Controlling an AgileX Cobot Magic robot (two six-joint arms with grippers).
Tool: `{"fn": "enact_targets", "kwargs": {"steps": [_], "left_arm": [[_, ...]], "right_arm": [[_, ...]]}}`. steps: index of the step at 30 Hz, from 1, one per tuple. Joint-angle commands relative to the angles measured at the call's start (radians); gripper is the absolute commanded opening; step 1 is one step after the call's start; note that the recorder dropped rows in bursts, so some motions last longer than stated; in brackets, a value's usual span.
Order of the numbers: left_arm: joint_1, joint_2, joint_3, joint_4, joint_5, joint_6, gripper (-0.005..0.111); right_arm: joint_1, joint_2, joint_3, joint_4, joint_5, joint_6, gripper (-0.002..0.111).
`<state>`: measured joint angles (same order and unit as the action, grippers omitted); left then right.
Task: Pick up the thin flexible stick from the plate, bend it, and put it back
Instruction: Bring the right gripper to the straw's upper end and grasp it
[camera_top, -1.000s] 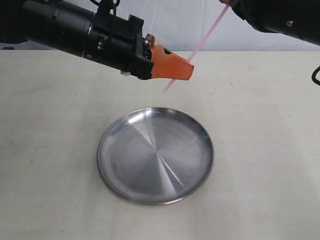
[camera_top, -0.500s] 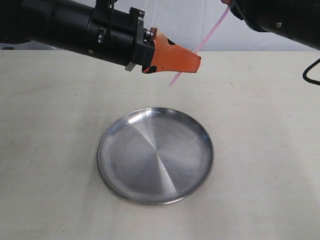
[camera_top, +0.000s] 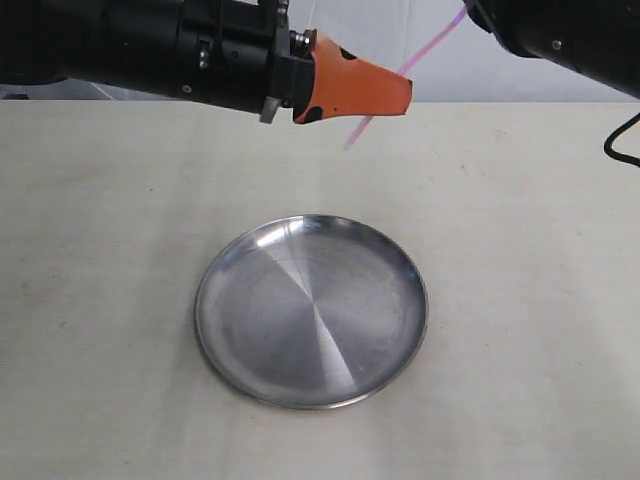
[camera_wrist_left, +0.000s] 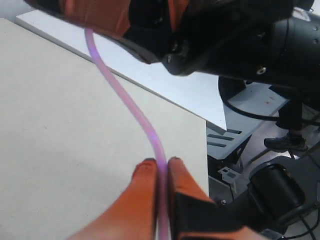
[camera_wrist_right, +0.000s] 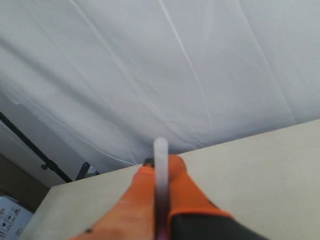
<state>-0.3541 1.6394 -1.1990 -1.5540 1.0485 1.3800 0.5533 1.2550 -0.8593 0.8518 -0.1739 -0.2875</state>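
Note:
The thin flexible stick (camera_top: 430, 47), pink and translucent, hangs in the air above the far side of the table, slanting down to a free end (camera_top: 349, 146). My left gripper (camera_top: 404, 95) is shut on it partway along; the left wrist view shows the stick (camera_wrist_left: 131, 107) pinched between the orange fingers (camera_wrist_left: 145, 190) and curving away in a gentle S toward the right gripper's orange fingers (camera_wrist_left: 100, 17). My right gripper (camera_wrist_right: 161, 167) is shut on the stick's upper end (camera_wrist_right: 160, 150). The steel plate (camera_top: 312, 310) lies bare below, nearer the camera.
The beige tabletop (camera_top: 520, 250) stretches all round the plate. A white cloth backdrop (camera_wrist_right: 175, 65) hangs behind the far edge. The right arm's black cable (camera_top: 625, 140) loops at the right edge. Beyond the table's edge stands dark equipment (camera_wrist_left: 270, 190).
My left gripper has risen and shifted slightly right, carrying the stick along. The stick's free lower end has lifted further above the table.

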Motion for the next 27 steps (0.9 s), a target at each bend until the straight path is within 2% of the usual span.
{"fn": "enact_targets", "kwargs": {"steps": [1,22,27], "left_arm": [[-0.006,-0.009,-0.005,-0.145,-0.05,0.016,0.0],[-0.006,-0.007,-0.005,-0.19,-0.294,0.008,0.0],[-0.006,-0.007,-0.005,-0.19,-0.269,0.01,0.0]], "right_arm": [[0.005,0.03,0.007,-0.004,0.081,-0.013,-0.001],[0.005,0.03,0.007,0.038,0.117,-0.006,-0.001],[0.005,0.03,0.007,0.038,0.114,-0.004,-0.001]]}}
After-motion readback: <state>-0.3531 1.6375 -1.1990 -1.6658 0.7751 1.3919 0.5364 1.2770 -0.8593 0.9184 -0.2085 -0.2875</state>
